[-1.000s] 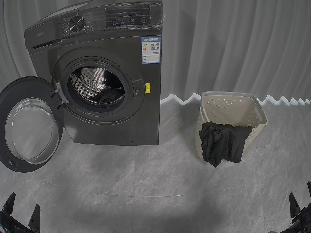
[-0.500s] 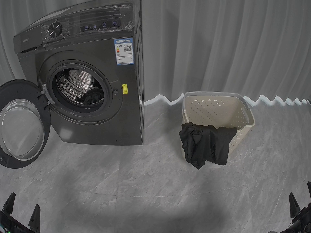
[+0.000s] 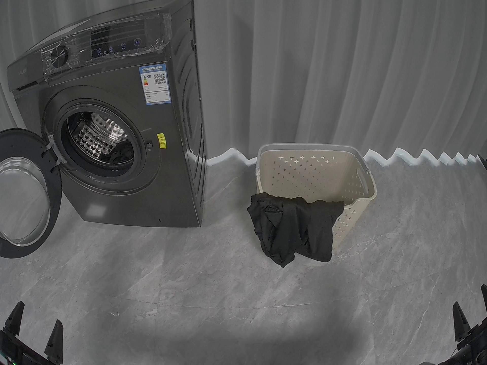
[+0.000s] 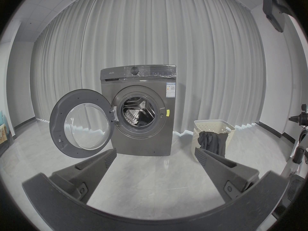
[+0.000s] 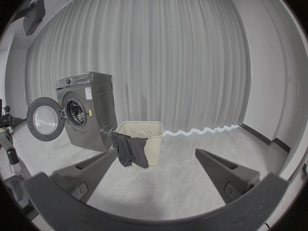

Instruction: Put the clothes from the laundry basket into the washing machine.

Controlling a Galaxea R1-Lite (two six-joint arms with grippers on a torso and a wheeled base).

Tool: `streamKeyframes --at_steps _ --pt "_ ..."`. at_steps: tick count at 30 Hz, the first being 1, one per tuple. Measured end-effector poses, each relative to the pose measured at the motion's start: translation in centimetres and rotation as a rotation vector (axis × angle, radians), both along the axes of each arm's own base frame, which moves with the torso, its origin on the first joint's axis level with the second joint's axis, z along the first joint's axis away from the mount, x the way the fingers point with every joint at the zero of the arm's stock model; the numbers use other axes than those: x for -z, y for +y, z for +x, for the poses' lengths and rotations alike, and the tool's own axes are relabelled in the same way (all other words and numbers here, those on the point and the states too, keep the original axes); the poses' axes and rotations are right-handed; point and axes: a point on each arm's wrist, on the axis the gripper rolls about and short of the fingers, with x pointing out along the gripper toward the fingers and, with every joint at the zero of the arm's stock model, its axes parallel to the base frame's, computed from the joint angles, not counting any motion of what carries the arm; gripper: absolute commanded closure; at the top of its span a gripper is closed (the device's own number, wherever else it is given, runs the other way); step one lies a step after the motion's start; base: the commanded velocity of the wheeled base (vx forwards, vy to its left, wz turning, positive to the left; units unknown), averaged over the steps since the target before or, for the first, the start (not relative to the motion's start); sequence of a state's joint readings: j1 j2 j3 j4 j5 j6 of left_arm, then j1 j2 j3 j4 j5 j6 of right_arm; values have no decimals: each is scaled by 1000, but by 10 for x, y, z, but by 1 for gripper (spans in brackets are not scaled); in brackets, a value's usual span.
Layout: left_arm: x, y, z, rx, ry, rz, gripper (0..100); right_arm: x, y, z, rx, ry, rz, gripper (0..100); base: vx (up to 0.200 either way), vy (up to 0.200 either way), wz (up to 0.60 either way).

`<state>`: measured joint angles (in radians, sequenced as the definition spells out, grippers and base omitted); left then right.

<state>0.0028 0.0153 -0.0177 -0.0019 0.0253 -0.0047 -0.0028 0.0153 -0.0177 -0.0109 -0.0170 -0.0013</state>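
Observation:
A cream laundry basket point(image 3: 314, 171) stands on the floor, with a black garment point(image 3: 293, 226) draped over its near rim and hanging down the outside. Left of it is the grey washing machine point(image 3: 172, 128), its round door point(image 3: 23, 198) swung wide open. A dark piece of clothing point(image 3: 122, 154) lies in the drum. My left gripper point(image 3: 34, 328) and right gripper point(image 3: 471, 315) sit low at the near corners, both open, empty and far from the basket. From the right wrist the basket point(image 5: 144, 132) and garment point(image 5: 130, 148) lie ahead; from the left wrist the washing machine point(image 4: 141, 113) does.
Grey curtains point(image 3: 329, 62) hang behind the machine and basket. Bare grey tiled floor point(image 3: 213, 290) stretches between me and both. The open door juts out at the machine's left side.
The whole head picture has slid left, so the camera has turned rightward; the basket now sits nearer the centre. Both grippers hold the same open pose.

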Motion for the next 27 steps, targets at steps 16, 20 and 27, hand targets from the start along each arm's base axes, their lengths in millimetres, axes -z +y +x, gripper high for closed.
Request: streamKeyframes --at_steps 16,20,27 --pt "0 0 0 0 1 0 0 0 0 0 1 1 0 0 163 0 0" --pt "0 0 0 0 2 1 0 0 0 0 0 1 0 0 0 0 0" --pt "0 0 0 0 1 -1 0 0 0 0 1 2 0 0 0 -57 0"
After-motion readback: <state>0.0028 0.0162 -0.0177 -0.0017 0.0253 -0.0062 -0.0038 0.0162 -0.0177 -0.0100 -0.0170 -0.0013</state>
